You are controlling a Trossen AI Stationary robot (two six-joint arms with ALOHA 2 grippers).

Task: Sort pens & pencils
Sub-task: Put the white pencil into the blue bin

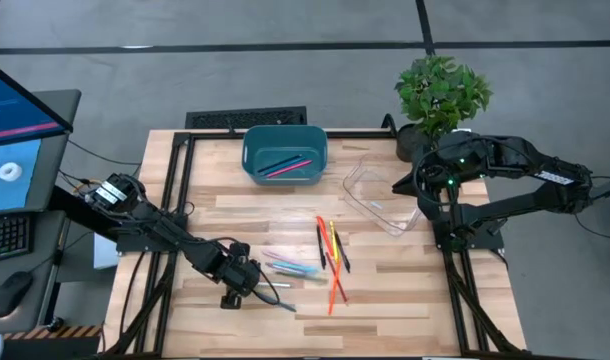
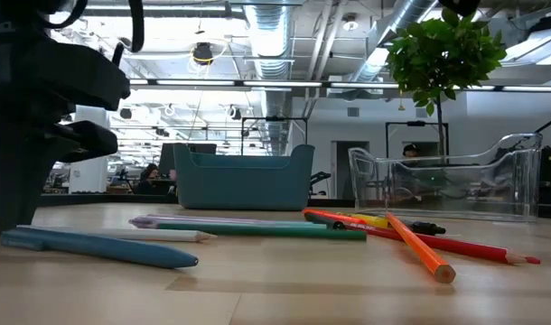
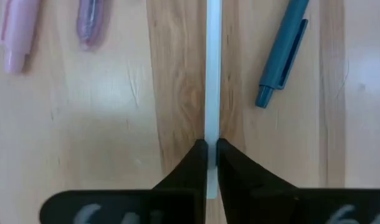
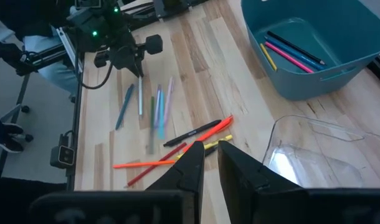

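Pens and pencils (image 1: pixel 325 255) mostly lie loose on the table (image 1: pixel 385 300). A few already sit in the teal bin (image 1: pixel 284 154): pink, dark and yellow sticks (image 4: pixel 289 51) show there in my right wrist view. The clear tray (image 1: pixel 377 195) looks empty apart from maybe one faint item; I can't tell. So I judge the sort as early, with most of it left.

My left tool (image 1: pixel 268 290) is down at the table, fingers nearly together around a white pencil (image 3: pixel 213 74), which runs straight ahead out of the fingertips. It looks clamped, not yet lifted. A teal pen (image 3: pixel 283 50) lies just beside that pencil, and a pink pen (image 3: pixel 15 31) and a purple pen (image 3: pixel 90 25) sit further off on the other side. Beyond them, away from my left tool, is the red, orange, yellow and black cluster (image 1: pixel 332 262).

My left arm reaches low and bent across the table's near side. My right tool (image 4: pixel 207 158) hangs high near the tray, well apart from the sticks, fingers slightly apart and empty, arm folded back, waiting.
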